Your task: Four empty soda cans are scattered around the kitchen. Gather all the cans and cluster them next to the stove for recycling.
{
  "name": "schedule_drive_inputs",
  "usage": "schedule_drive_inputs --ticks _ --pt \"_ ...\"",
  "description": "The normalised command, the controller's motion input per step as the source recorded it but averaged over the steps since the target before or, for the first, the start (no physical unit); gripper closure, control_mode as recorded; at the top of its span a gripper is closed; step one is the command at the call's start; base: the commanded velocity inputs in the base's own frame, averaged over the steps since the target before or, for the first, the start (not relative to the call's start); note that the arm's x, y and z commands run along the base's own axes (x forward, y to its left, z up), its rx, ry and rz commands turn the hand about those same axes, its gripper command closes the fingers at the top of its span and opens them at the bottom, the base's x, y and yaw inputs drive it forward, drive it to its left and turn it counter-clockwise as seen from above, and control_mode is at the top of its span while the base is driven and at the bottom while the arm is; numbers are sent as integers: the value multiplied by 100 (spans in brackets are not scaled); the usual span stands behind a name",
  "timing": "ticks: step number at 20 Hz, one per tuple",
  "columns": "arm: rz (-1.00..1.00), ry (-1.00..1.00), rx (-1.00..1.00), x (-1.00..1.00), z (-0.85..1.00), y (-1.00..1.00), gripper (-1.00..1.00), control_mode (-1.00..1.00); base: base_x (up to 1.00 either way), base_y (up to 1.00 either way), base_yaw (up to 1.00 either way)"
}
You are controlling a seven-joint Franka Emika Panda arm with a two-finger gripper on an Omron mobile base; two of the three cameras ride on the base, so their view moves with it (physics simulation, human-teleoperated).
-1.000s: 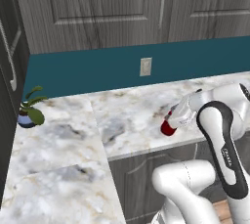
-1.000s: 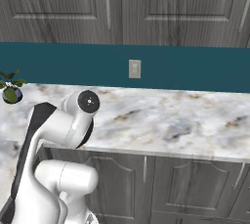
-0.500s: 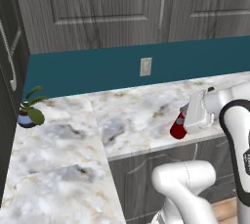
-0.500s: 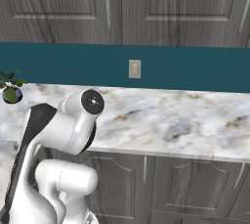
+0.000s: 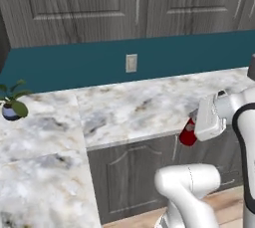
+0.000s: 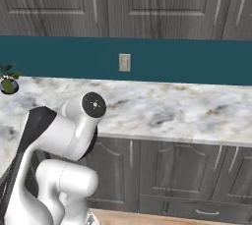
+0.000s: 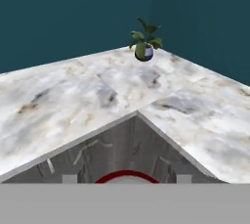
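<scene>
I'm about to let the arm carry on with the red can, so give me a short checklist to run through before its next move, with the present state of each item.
1. Red soda can in the pincer: ok, it sits at the end of the white hand, and its red rim shows at the bottom of the hand view.
2. Can off the marble counter: ok, it hangs in front of the counter's edge, before the grey cabinet doors.
3. Can upright: cannot tell, mostly hidden by the hand.
4. Potted plant out of the way: ok, far off in the corner.
5. Stove in sight: not ok.
</scene>
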Motion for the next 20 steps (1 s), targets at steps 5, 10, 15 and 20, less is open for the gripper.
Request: schedule_drive_inputs --ticks 5,10,15,20 --pt "0 0 0 0 0 0 100 100 -49 -93 1" --pt "0 0 0 0 0 0 100 100 -56 -43 29" --pt "0 0 0 0 0 0 100 100 -44 -22 39" --pt "0 0 0 0 0 0 100 100 -36 -13 43"
